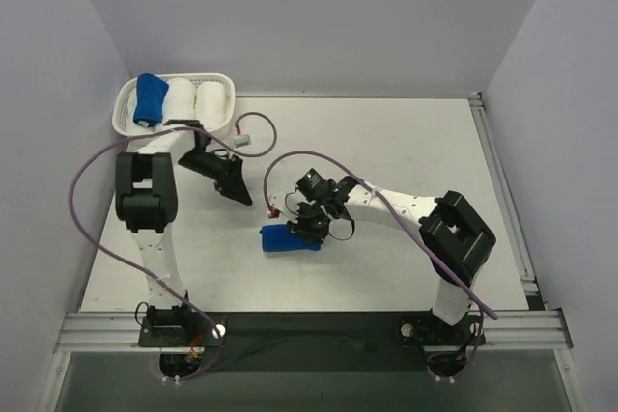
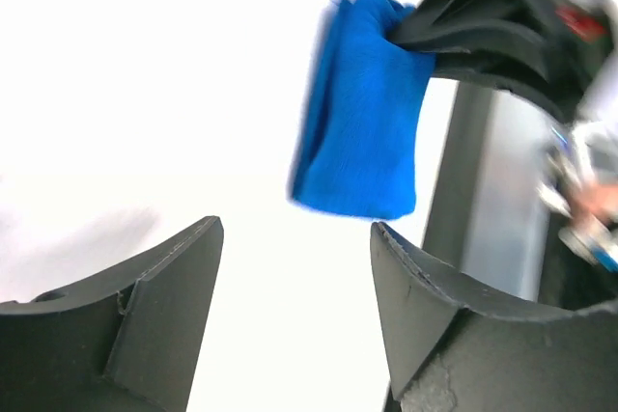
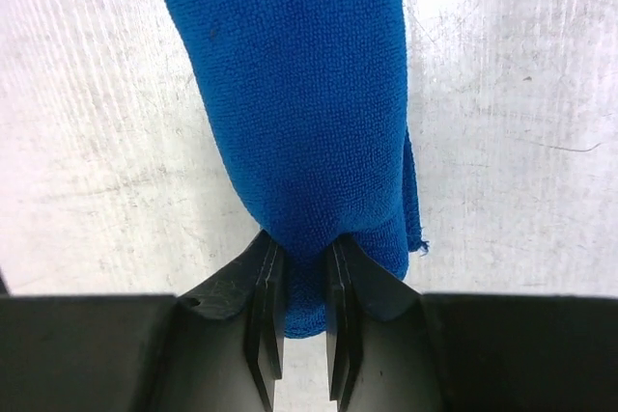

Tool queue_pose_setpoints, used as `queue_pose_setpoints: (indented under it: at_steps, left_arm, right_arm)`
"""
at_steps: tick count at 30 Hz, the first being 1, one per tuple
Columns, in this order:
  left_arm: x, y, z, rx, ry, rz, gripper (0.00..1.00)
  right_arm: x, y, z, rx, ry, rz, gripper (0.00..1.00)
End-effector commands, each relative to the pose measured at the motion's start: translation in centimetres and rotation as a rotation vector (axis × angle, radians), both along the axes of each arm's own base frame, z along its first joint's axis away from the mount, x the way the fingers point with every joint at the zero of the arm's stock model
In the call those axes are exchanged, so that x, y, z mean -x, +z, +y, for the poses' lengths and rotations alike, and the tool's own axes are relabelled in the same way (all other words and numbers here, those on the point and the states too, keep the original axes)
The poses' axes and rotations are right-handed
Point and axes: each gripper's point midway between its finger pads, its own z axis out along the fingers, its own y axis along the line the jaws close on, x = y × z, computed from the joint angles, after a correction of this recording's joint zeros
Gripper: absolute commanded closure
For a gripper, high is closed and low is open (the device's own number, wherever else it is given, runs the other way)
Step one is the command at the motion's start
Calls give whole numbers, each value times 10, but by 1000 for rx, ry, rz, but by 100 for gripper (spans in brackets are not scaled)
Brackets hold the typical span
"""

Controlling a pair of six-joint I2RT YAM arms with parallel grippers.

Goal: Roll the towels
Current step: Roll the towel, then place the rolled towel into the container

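A rolled blue towel (image 1: 288,238) lies as a short fat bundle on the white table near the middle. My right gripper (image 1: 309,227) is shut on its right end. In the right wrist view the two fingers pinch the end of the towel (image 3: 290,94), the gripper (image 3: 301,246) squeezing the cloth. My left gripper (image 1: 236,192) hangs to the upper left of the bundle, apart from it, open and empty. In the left wrist view the gripper (image 2: 294,231) has a wide gap and the towel (image 2: 362,113) shows beyond it, held by the other arm's fingers (image 2: 473,41). A second blue towel (image 1: 150,98) stands rolled in the basket.
A white basket (image 1: 224,81) at the back left holds two white towel rolls (image 1: 180,98) beside the blue one. My left wrist's cable with a white plug (image 1: 245,138) hangs just right of the basket. Metal rails run along the table's right edge (image 1: 502,190).
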Motion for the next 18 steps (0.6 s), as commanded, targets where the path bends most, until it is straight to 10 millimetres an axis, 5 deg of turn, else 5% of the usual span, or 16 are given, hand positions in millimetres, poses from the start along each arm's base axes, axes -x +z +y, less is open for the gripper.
queue_pose_setpoints:
  at_steps: [1, 5, 7, 9, 10, 11, 13, 15, 18]
  left_arm:
    - [-25, 55, 26, 70, 125, -204, 27]
    - [-16, 92, 65, 27, 215, -428, 26]
    - [-3, 75, 74, -28, 232, -504, 26]
    - [1, 87, 72, -90, 197, -727, 20]
    - [21, 67, 66, -112, 172, -727, 19]
    - [27, 82, 61, -138, 144, -859, 17]
    - [39, 65, 37, -185, 9, -1013, 11]
    - [41, 77, 18, -181, -66, -1207, 7]
    - [57, 62, -17, -179, -241, -1310, 5]
  right_arm:
    - [58, -27, -33, 115, -56, 395, 100]
    - [51, -17, -21, 52, -109, 542, 100]
    - [50, -20, -22, 55, -130, 599, 100]
    - [47, -20, -15, 48, -130, 647, 100]
    - [48, -20, -18, 60, -140, 679, 100]
    - [47, -19, -16, 54, -138, 697, 100]
    - [43, -20, -13, 44, -155, 748, 100]
    - [43, -24, -12, 42, -171, 789, 100]
    - [34, -24, -9, 17, -199, 844, 100]
